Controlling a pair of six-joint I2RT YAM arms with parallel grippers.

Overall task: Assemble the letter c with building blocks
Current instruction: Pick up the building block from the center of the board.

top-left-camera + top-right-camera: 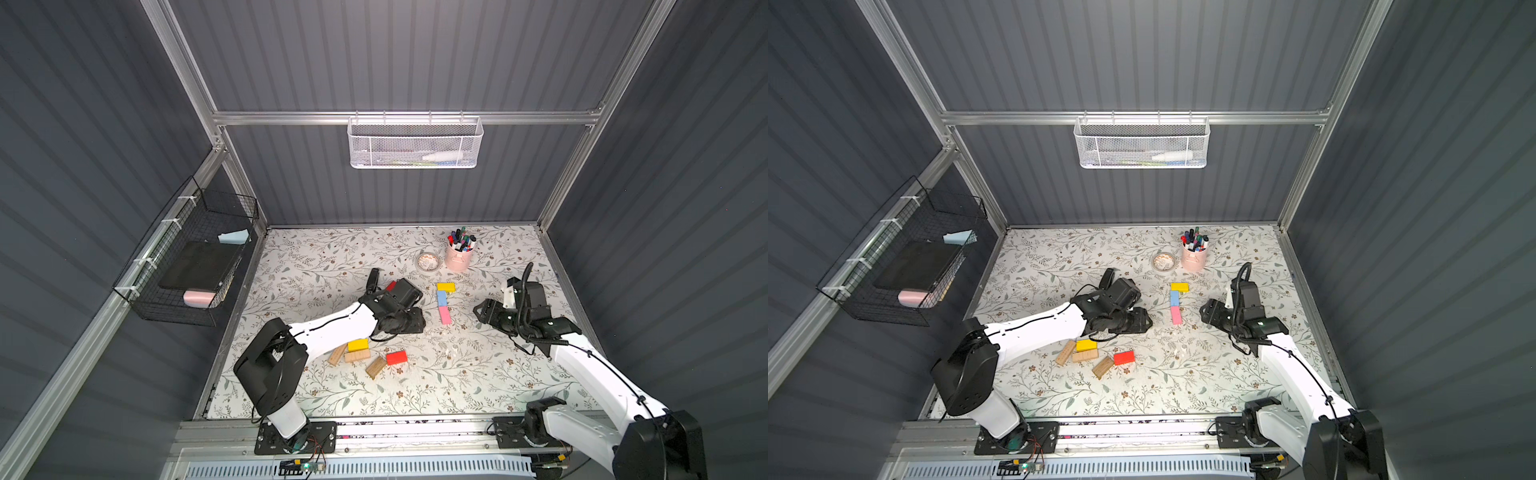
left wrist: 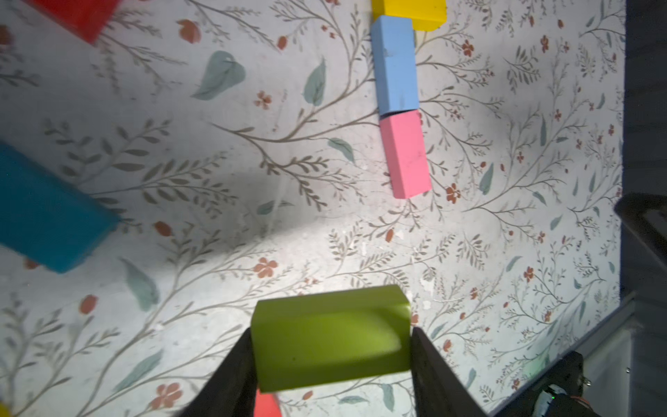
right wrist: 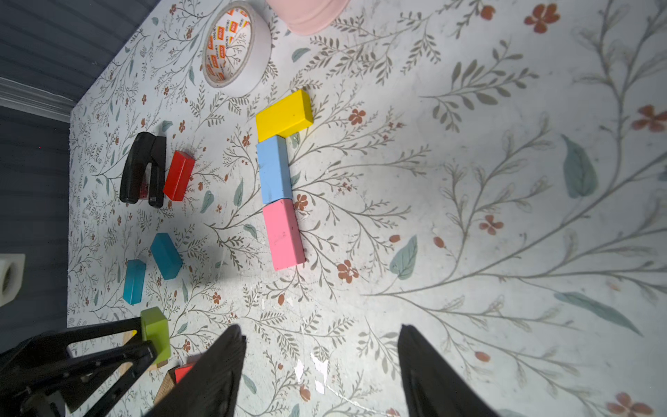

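Lime block point(image 2: 325, 339) in left pincer point(image 2: 331, 331), teal block point(image 3: 166, 256) near, stapler point(image 3: 142, 169) farther off; right pincer point(image 3: 319, 328) wide, empty.

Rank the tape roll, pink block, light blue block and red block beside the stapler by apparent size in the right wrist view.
1. Tape roll
2. Pink block and light blue block: nearly alike; pink lies nearer the camera, so unranked
3. Red block, farther off
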